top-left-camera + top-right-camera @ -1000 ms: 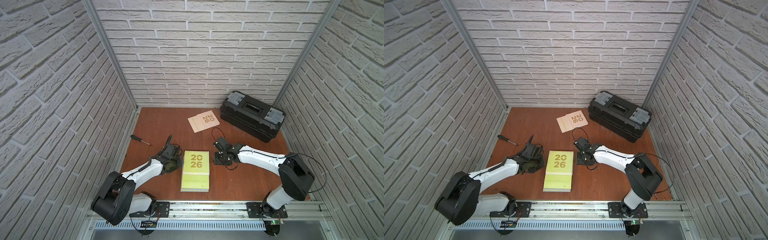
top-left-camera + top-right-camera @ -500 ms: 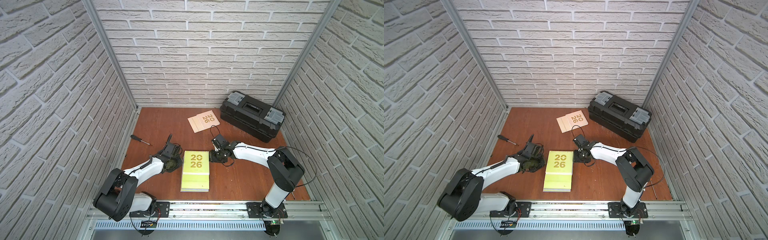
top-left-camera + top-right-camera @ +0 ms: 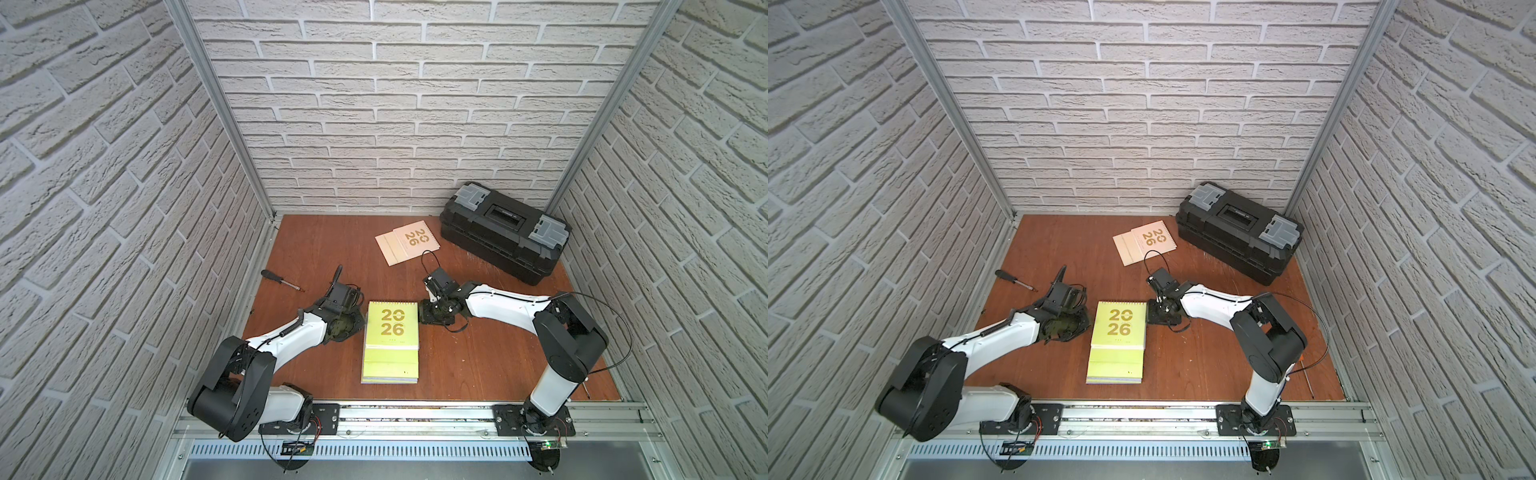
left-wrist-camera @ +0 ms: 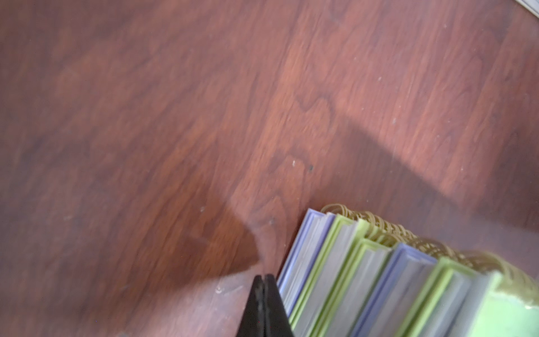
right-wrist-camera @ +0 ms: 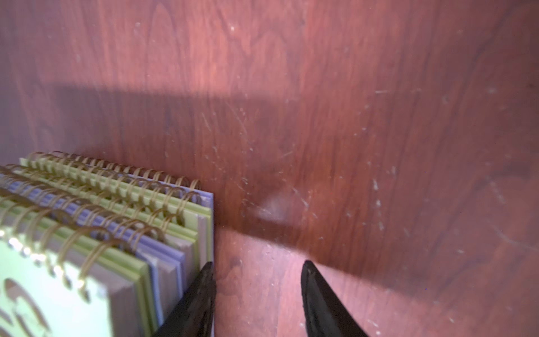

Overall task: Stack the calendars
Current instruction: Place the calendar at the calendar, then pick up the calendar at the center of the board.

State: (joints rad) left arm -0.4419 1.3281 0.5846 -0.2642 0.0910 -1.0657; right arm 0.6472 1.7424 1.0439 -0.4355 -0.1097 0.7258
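I bracket the stack of calendars (image 3: 391, 332) at mid-worktop (image 3: 478, 365), I judge to square its sides. My left end effector (image 4: 264, 277) is clenched and empty at one long edge, and my right end effector (image 5: 257, 264) is parted and empty, one finger at the opposite edge by the spirals. The cream calendar (image 3: 409, 242) lies apart beside the black toolbox (image 3: 503, 230), with bare worktop between for reaching it.

Tabletop (image 5: 379, 87): red-brown wood grain, satin sheen, fine pale scratches. Calendar stack (image 3: 390, 332), frame centre: matt card covers, gold-toned wire spirals (image 5: 151, 175). Toolbox (image 3: 490, 245), upper right: matt black plastic with grey latches (image 3: 550, 230). Front rail (image 3: 415, 415), lower frame: bare brushed metal. Walls (image 3: 415, 124): rough brick relief, matt.
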